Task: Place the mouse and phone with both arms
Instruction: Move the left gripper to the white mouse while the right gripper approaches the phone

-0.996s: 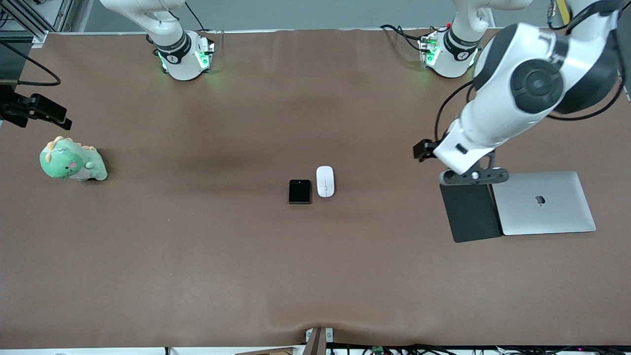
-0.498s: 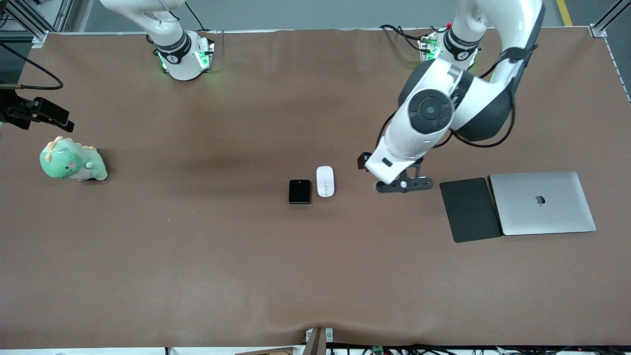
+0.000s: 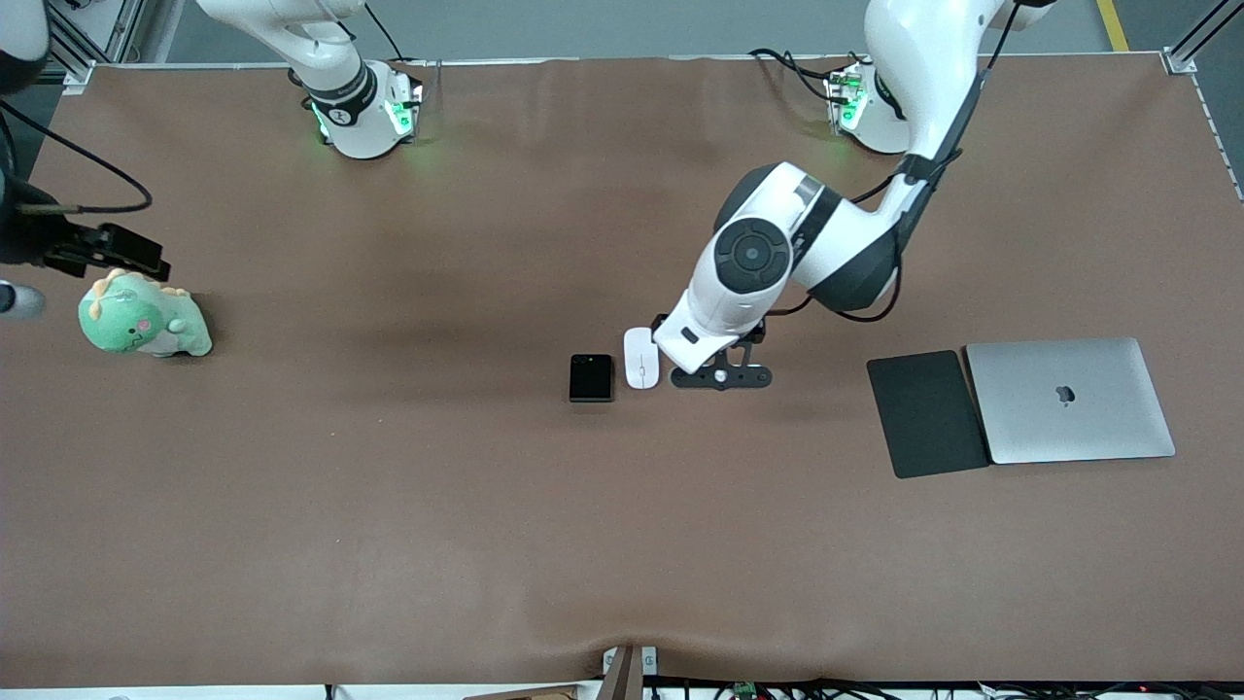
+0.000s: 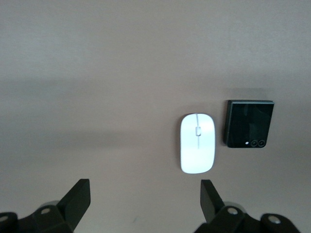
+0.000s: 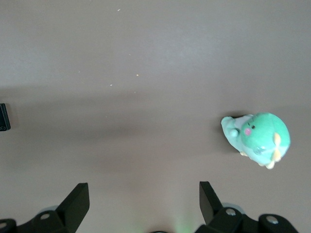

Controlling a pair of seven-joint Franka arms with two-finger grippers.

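Our left gripper [image 3: 721,377] hangs just right of centre in the front frame, fingers spread wide and holding nothing, over bare table just beside the mouse [image 3: 641,358] on the side toward the left arm's end. In the left wrist view the two finger tips sit at the bottom edge and the mouse [image 4: 197,150] lies off-centre, closer to one finger than midway, with the folded flip phone [image 4: 249,123] just beside it. We judge this to be the approach for picking the mouse: next we must slide over it until it sits between the fingers, then descend. Our right gripper [image 3: 109,249], at the left edge of the front frame, hovers beside the green plush dinosaur [image 3: 143,314] with fingers apart and empty, well apart from the phone [image 3: 591,377]. A dark grey pad [image 3: 928,413] and closed silver laptop [image 3: 1069,400] lie at right.
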